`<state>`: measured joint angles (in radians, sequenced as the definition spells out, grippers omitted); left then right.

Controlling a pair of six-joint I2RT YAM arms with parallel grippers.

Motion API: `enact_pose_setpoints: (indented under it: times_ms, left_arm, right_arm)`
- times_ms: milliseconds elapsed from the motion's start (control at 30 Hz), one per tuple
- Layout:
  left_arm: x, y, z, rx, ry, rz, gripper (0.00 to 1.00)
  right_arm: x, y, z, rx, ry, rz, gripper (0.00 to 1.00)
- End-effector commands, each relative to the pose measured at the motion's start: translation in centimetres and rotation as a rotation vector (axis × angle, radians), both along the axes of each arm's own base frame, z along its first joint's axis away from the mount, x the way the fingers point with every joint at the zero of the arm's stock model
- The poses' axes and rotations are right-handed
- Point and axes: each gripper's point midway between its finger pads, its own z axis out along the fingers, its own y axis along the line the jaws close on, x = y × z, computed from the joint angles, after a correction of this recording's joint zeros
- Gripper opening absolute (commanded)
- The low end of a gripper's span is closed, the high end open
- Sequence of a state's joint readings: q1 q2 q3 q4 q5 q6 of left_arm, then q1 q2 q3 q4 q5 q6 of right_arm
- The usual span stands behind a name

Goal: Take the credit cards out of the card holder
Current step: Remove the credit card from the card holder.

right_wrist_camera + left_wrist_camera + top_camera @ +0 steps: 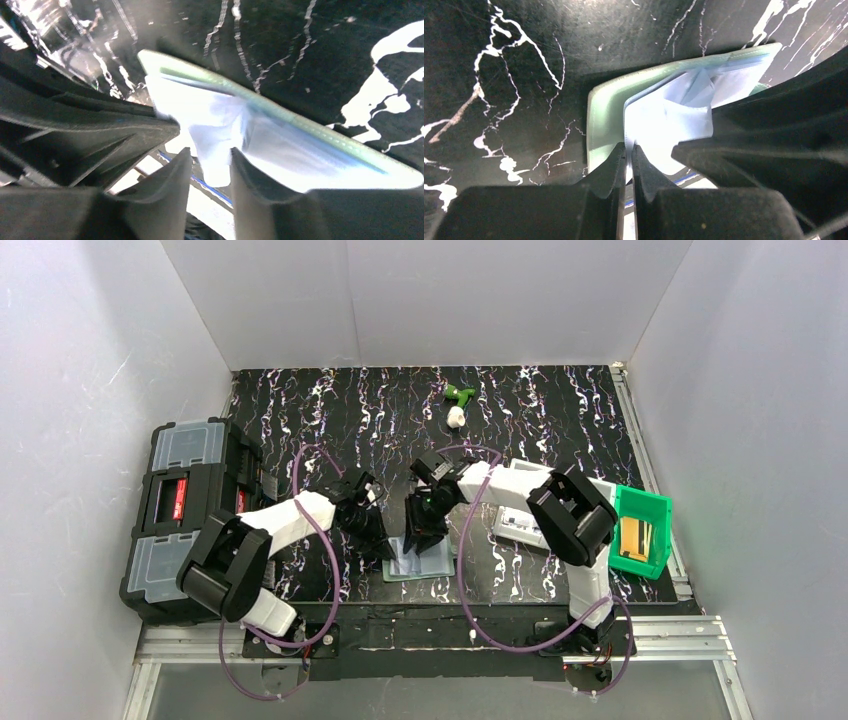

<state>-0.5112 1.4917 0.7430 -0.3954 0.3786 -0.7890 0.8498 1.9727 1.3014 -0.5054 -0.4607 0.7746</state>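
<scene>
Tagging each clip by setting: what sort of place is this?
Most likely a lab robot test booth: plain white walls box in a black marbled table, two arms are bolted to a metal rail, with a toolbox alongside.

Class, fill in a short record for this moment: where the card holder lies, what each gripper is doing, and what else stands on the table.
card holder: lying open on the table, between both grippers
left gripper: shut, pinching a thin pale inner layer of the holder; card or lining, cannot tell
right gripper: open, fingers either side of a pale fold
other things: black toolbox on the left, green bin on the right
</scene>
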Motion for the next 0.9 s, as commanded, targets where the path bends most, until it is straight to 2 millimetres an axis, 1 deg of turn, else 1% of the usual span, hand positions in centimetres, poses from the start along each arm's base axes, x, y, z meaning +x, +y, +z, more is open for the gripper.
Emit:
enact_pose_setpoints:
  times_ms: [0,133,200,333,533,700,867]
  left_arm:
    - [0.0,1.6,1.2,0.092,-0.041,-0.014,0.00]
    - [0.1,1.9,2.2,0.100,-0.060,-0.027,0.00]
    - [0.2,1.5,2.7,0.081,-0.068,-0.039,0.00]
    - [0.6,1.0,4.0,0.053,-0.083,-0.048,0.00]
    - [1.2,0.2,5.3,0.033,-0.097,-0.054,0.00]
    - [1.4,-0.7,5.4,0.034,-0.089,-0.053,0.00]
    - [1.6,-1.6,5.2,0.045,-0.065,-0.045,0.00]
  right_arm:
    - [1.2,0.7,4.8,0.069,-0.115,0.020,0.47]
    - [1.4,0.2,5.8,0.059,-0.153,0.020,0.50]
    - [1.5,-0.2,6.1,0.046,-0.172,0.021,0.50]
    - [1.6,-1.3,6.0,0.003,-0.208,0.017,0.50]
    - [1.6,-2.3,5.8,-0.029,-0.233,0.024,0.52]
    - [1.1,-2.0,6.3,0.003,-0.242,0.031,0.54]
    - [0.2,-1.1,7.0,0.086,-0.257,0.027,0.52]
